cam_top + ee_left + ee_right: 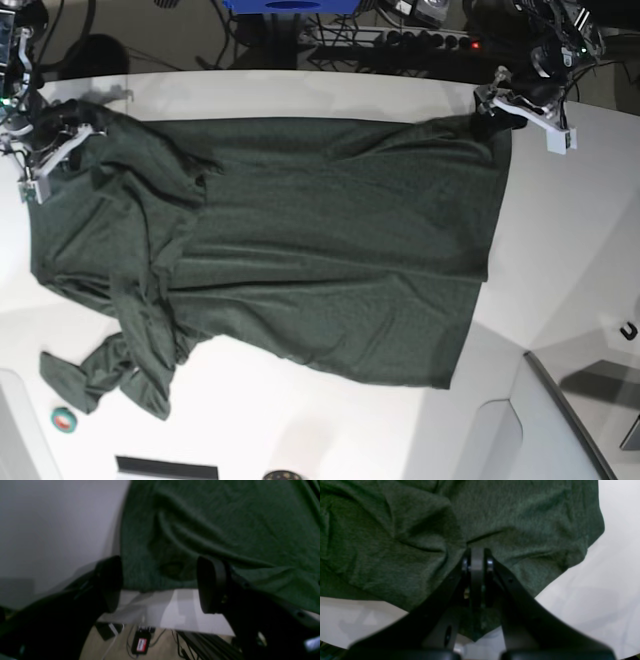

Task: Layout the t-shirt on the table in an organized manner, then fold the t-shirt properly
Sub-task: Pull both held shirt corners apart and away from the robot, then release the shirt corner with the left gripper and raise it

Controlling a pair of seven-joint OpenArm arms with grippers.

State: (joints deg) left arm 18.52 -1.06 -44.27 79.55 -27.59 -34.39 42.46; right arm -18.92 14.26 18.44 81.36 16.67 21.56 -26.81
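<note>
The right end effector (477,555) is pinched tight on a fold of the t-shirt (300,250), its jaws pressed flat together with green knit bunched around the tips. Just beyond it the cloth gathers into soft ridges, with bare tabletop (580,260) showing below and off to one side. The left end effector (160,585) stands wide, nothing between its pads; the shirt's edge lies just ahead of it, at the far rim of the tabletop, and cables show on the floor beneath.

From there the shirt spreads across the middle of the tabletop between the two arms, mostly flat through the body but rumpled near the right end effector, with a sleeve twisted into a heap toward the near edge.

It looks light, limp and a bit clingy. It should drag and wrinkle rather than slide, so I'd take it at hems, corners or shoulder seams and lift before pulling.
</note>
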